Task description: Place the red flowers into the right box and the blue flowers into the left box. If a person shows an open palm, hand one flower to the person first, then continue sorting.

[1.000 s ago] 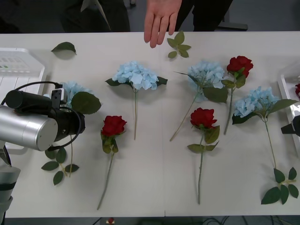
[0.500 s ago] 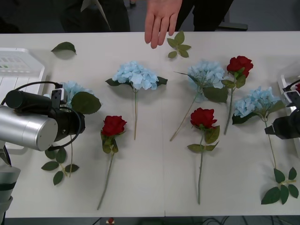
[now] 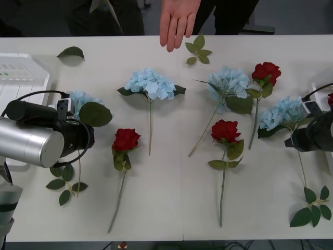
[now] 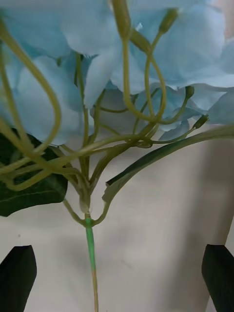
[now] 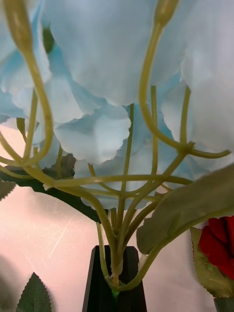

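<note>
Right gripper (image 4: pixel 117 278), jaws wide, straddles the thin green stem of a pale, fluffy blue flower (image 3: pixel 285 113) at the frame's right edge. Left gripper (image 5: pixel 116 287) pinches another blue flower's (image 3: pixel 83 101) stem at left. An open palm (image 3: pixel 178 22) waits top centre over the bench (image 3: pixel 166 198).

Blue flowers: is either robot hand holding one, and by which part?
The left hand is shut on one blue flower, pinching its stem just under the head. The right hand is open around another blue flower's stem, holding nothing.
</note>
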